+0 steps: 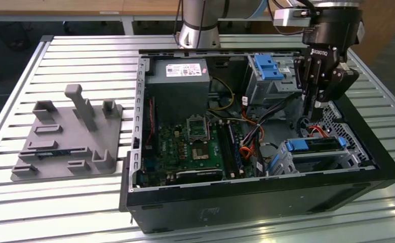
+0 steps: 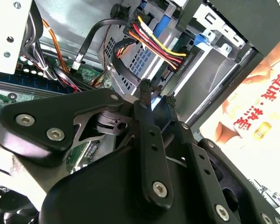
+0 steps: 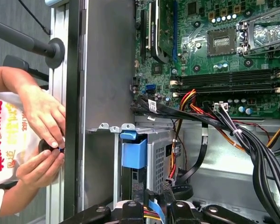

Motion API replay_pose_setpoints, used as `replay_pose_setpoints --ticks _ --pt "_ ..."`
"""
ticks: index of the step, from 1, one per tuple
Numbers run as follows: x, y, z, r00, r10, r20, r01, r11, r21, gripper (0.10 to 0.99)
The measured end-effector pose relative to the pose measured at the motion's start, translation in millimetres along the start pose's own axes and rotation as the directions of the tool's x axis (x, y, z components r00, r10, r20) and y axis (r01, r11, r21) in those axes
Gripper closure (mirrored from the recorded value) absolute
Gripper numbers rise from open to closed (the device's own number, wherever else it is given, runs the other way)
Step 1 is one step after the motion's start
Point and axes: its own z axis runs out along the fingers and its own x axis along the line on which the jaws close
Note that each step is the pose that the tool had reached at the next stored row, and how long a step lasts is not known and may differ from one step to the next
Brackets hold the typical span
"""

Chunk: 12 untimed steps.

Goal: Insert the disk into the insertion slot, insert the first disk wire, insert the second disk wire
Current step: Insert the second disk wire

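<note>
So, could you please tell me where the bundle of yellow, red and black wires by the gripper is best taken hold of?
Probably at the black plug on the end of the wire bundle, not the loose strands: it looks the one stiff, flat-sided part. Approach from where the gripper is, just short of it, and close across the plug's flat sides.

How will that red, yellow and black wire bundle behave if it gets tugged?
Probably floppy: the wire bundle sags in a loose curve, so it should bend, not resist. Likely light, being thin strands. It may not move far, since one end enters a black plug near the gripper.
</note>
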Motion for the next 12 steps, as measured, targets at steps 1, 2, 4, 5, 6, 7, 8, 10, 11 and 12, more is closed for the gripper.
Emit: replay_pose_setpoints --ticks 1,2,4,5,6,7,8,10,11,12 --pt "-0.1 0.1 0.1 1.0000 -0.001 0.0000 0.001 1.0000 0.000 0.800" --pt "-0.1 0.1 0.3 1.0000 -0.001 0.0000 0.001 1.0000 0.001 0.800" --pt "-0.3 0.4 0.6 1.0000 -0.003 0.0001 0.003 1.0000 0.001 0.812" --pt "-0.4 0.5 0.8 1.0000 -0.003 0.0001 0.003 1.0000 0.002 0.878" --pt "-0.5 0.5 1.0 1.0000 -0.004 0.0000 0.004 1.0000 0.002 0.937" --pt "-0.6 0.6 1.2 1.0000 -0.004 0.0001 0.004 1.0000 0.002 0.937" --pt "-0.7 0.6 1.3 1.0000 -0.004 0.0000 0.004 1.0000 0.002 0.937" --pt "-0.8 0.7 1.6 1.0000 -0.005 -0.0001 0.005 1.0000 0.003 0.937" --pt "-0.9 0.7 1.6 1.0000 -0.005 -0.0001 0.005 1.0000 0.003 0.937" --pt "-0.9 0.8 1.7 1.0000 -0.005 -0.0001 0.005 1.0000 0.003 0.937"
